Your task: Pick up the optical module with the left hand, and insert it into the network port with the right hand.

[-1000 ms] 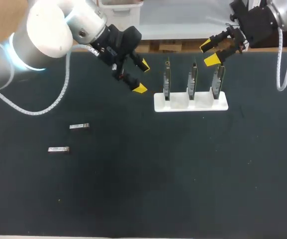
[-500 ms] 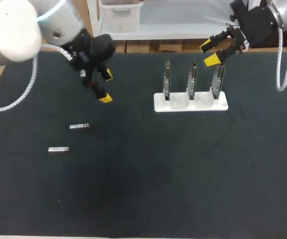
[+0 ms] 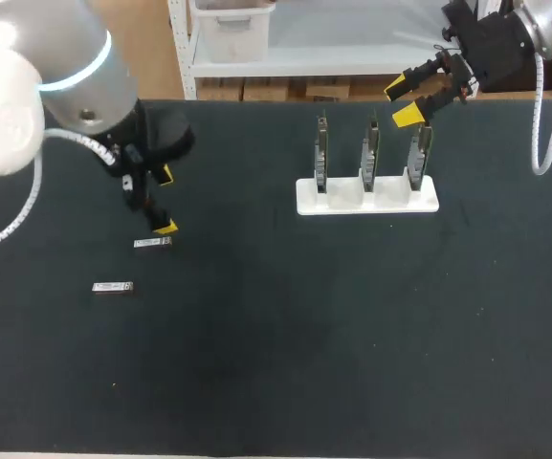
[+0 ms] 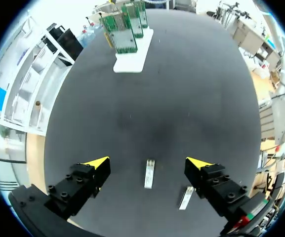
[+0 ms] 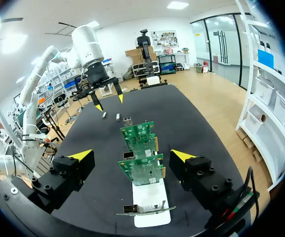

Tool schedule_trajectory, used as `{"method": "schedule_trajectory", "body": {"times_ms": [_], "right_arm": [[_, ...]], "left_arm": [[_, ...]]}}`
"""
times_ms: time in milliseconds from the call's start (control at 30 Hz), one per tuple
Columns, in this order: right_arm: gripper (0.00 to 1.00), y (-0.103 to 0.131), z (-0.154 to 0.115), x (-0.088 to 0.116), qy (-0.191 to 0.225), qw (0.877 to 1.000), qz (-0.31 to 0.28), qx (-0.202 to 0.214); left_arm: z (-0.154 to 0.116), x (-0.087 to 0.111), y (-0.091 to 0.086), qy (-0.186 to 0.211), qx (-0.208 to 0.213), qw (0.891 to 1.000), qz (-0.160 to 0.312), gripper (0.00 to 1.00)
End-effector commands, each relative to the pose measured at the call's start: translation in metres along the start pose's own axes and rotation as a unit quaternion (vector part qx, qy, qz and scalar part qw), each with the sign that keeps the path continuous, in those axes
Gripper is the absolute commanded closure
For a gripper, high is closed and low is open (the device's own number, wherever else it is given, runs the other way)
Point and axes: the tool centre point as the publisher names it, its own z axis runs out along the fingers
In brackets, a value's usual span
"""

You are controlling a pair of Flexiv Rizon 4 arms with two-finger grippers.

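Head view: left gripper (image 3: 166, 201), splayed, now down beside farther optical module (image 3: 152, 243); right gripper (image 3: 403, 101) splayed, unmoved.

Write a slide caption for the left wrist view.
Open left claw poised over one optical module; a second module lies nearby.

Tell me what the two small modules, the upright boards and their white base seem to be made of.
Optical modules: likely bare metal, silvery with a dull sheen.
Upright boards: printed circuit board, green, carrying small components and metal ports.
White base: probably plastic, plain matte white, though it could be painted.
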Motion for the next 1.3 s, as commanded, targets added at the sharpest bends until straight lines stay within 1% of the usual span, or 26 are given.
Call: {"method": "schedule_trajectory", "body": {"times_ms": [33,167,533,667,900,1133,1300], "right_arm": [[0.0,0.003,0.0,0.001,-0.001,1.0,-0.001,0.003],[0.0,0.003,0.0,0.001,-0.001,1.0,-0.001,0.003],[0.0,0.003,0.0,0.001,-0.001,1.0,-0.001,0.003],[0.0,0.003,0.0,0.001,-0.001,1.0,-0.001,0.003],[0.0,0.003,0.0,0.001,-0.001,1.0,-0.001,0.003],[0.0,0.003,0.0,0.001,-0.001,1.0,-0.001,0.003],[0.0,0.003,0.0,0.001,-0.001,1.0,-0.001,0.003]], "left_arm": [[0.004,0.008,-0.006,0.032,-0.022,0.999,0.014,0.0],[0.007,0.016,-0.008,0.038,-0.01,0.999,0.011,0.0],[0.029,0.048,-0.001,0.062,0.035,0.997,-0.011,0.0],[0.037,0.057,-0.002,0.066,0.042,0.997,-0.017,0.0],[0.048,0.061,-0.006,0.07,0.039,0.997,-0.018,0.0],[0.051,0.061,-0.003,0.073,0.031,0.997,-0.026,0.0],[0.055,0.06,-0.002,0.071,0.034,0.997,-0.027,0.0]]}}
